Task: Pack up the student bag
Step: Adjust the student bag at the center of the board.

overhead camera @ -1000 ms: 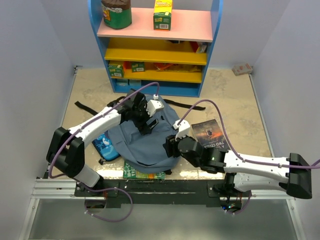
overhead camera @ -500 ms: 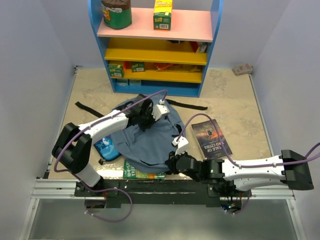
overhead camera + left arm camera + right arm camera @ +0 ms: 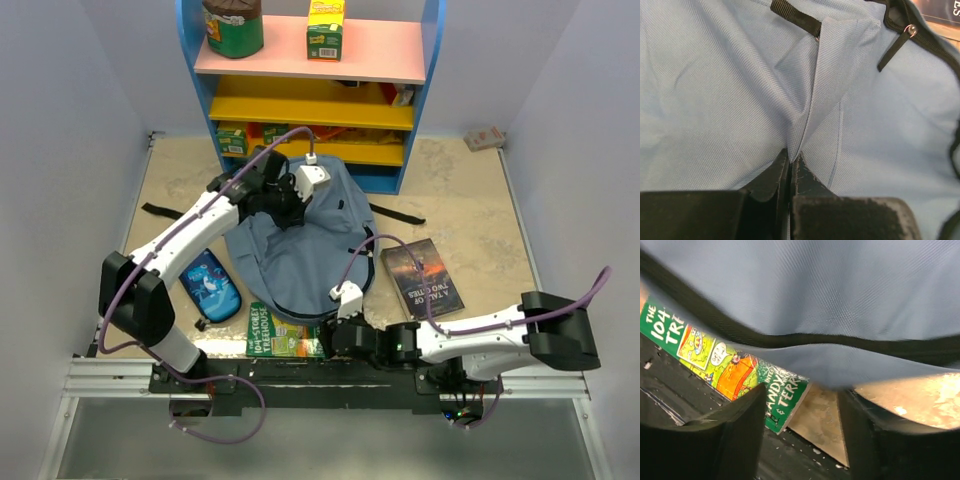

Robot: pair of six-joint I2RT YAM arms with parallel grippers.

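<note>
Pale walls closed in a beige marbled table (image 3: pixel 480 200), and a blue shelf unit (image 3: pixel 428 60) with pink and yellow boards stood against its far edge, a green can (image 3: pixel 233 25) and a yellow-green carton (image 3: pixel 325 28) on its top board. The student bag (image 3: pixel 300 250) lay spread over the middle of the surface, reaching from just before the shelf unit down toward the near edge, with black straps trailing to either side. At the bag's far part the left gripper (image 3: pixel 790 165) had its jaws closed on a raised fold of the grey-blue fabric, the pinched ridge running away from the fingertips. The right gripper (image 3: pixel 802 405) sat low at the near edge with its jaws standing apart and nothing between them, the bag's dark-trimmed hem hanging just beyond the fingertips. A green illustrated book (image 3: pixel 715 360) lay partly under that hem, one corner showing between the fingers. A dark-covered book (image 3: pixel 422 278) lay right of the bag, a blue pencil case (image 3: pixel 210 287) left of it, and a small box (image 3: pixel 485 138) sat in the far right corner.
</note>
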